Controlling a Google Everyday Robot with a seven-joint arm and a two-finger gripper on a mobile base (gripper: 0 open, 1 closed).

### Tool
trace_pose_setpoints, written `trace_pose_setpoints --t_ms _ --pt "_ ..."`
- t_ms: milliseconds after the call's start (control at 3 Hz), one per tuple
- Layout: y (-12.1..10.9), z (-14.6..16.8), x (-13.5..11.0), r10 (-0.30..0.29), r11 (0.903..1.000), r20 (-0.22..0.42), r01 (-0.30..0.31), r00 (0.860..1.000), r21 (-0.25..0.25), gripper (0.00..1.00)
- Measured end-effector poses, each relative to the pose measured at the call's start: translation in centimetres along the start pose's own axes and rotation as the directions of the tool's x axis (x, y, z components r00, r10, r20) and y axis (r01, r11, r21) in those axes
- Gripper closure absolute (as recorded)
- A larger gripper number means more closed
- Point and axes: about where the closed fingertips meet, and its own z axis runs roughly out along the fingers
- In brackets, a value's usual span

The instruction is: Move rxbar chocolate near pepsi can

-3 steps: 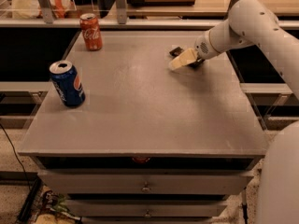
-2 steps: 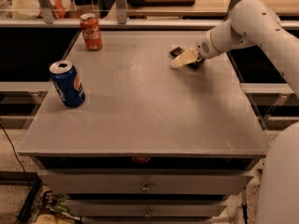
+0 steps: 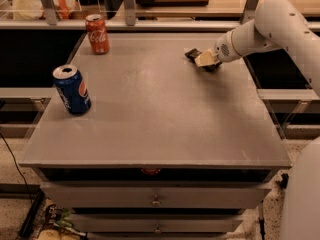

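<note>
Rxbar chocolate (image 3: 191,53) lies flat at the far right part of the tabletop (image 3: 160,124). Only its dark ends show, because the claw (image 3: 205,59) is down right over its middle. The claw comes in from the right on the white arm (image 3: 270,29), low and tilted toward the surface. This posture suits a thin flat thing, which can be taken only from above, across its narrow width. The claw is closing on the bar. The pepsi can (image 3: 72,89) stands upright near the left edge, well apart from the bar, with only tabletop between them (so the way across looks free to me). A red Coca-Cola can (image 3: 97,34) stands at the far left corner, to the side of that way. In my judgement the step in hand is the grasp, and the carrying to the blue can is not yet done.
</note>
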Motion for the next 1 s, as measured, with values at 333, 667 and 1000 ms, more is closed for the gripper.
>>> trace_pose_setpoints --t_ms 333,667,1000 --pt "0.7 -1.2 -1.1 -0.03 0.9994 0.031 0.031 0.999 -0.015 1.0" --pt "2.3 -3.0 -3.1 -0.094 0.9944 0.078 0.098 0.992 -0.041 1.0" --pt "6.2 -4.9 -5.2 -0.217 0.9695 0.104 0.227 0.971 -0.094 1.0"
